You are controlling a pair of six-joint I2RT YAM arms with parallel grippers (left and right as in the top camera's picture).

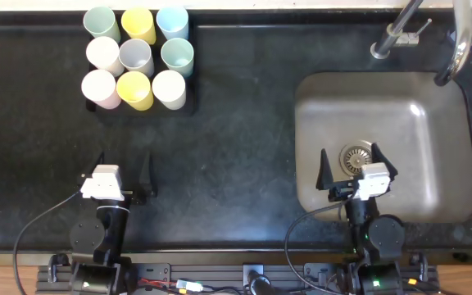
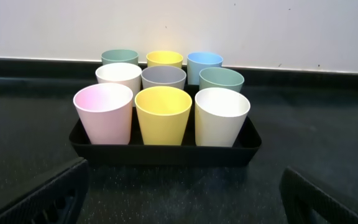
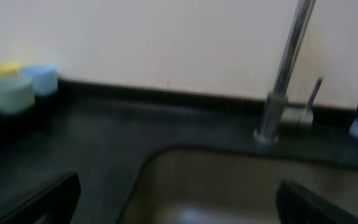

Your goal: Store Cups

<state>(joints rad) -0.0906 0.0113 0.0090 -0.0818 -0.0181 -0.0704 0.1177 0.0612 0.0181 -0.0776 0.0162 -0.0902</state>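
Observation:
Several cups stand upright in three rows in a black tray [image 1: 193, 105] [image 2: 166, 154] at the back left of the counter: a pink cup [image 1: 100, 88] [image 2: 104, 112], a yellow cup [image 1: 134, 90] [image 2: 163, 114], a white cup [image 1: 169, 89] [image 2: 221, 116], with grey, green, blue and more yellow ones behind. My left gripper [image 1: 124, 172] [image 2: 185, 199] stands open near the front edge, well short of the tray, nothing between its fingers. My right gripper [image 1: 354, 162] [image 3: 179, 202] is open over the sink's front part, empty.
A steel sink [image 1: 433, 139] [image 3: 229, 186] fills the right side, its drain [image 1: 356, 156] beside my right gripper. A tap [image 1: 398, 31] [image 3: 286, 74] rises behind it. Dark counter [image 1: 236, 147] lies bare between tray and sink.

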